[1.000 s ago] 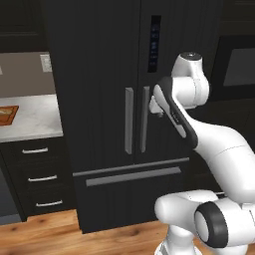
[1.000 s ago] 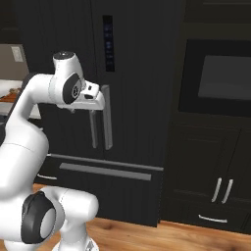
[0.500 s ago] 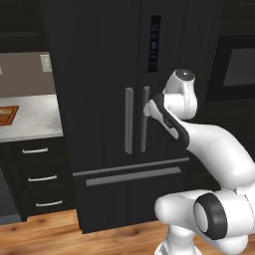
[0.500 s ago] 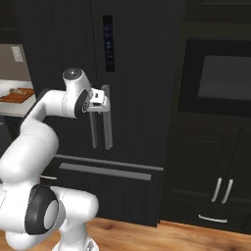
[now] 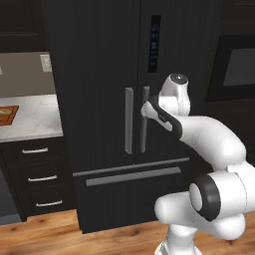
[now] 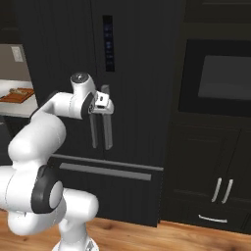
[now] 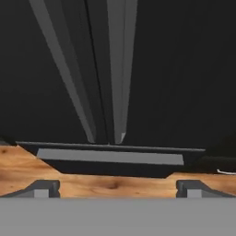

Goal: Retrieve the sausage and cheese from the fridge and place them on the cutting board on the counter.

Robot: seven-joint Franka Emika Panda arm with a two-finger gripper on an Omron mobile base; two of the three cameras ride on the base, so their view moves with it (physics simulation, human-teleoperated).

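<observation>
Cutting board lies on marble counter.

Fridge matt black w/ grey metal-look handles; floor glossy wood; counter veined marble.

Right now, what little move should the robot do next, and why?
Probably ease the open pincer forward around the right door handle and close on it. The fridge doors are shut, the pincer sits at the top of that handle holding nothing, and the food must be inside.
</observation>
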